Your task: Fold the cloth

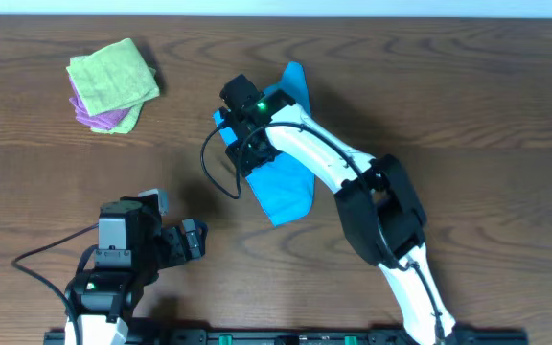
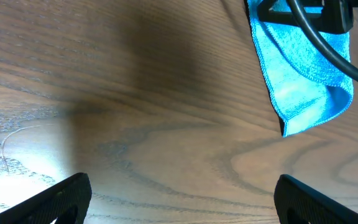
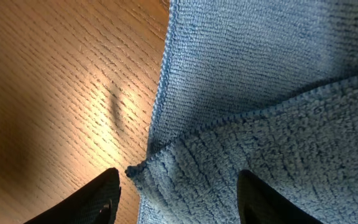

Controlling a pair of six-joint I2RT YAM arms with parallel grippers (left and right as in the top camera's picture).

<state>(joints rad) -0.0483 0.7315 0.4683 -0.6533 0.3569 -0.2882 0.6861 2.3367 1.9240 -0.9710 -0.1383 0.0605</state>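
Note:
The sky-blue cloth lies in the middle of the table, partly folded, and my right arm covers much of it. My right gripper is over the cloth's left edge. In the right wrist view its fingers are part open, with a corner of the cloth's upper layer lying between them on the lower layer. My left gripper is open and empty at the front left, apart from the cloth. In the left wrist view its fingers frame bare wood, and the cloth shows at the top right.
A light green cloth lies folded on a purple cloth at the back left. A black cable loops off my right wrist beside the blue cloth. The table is dark wood.

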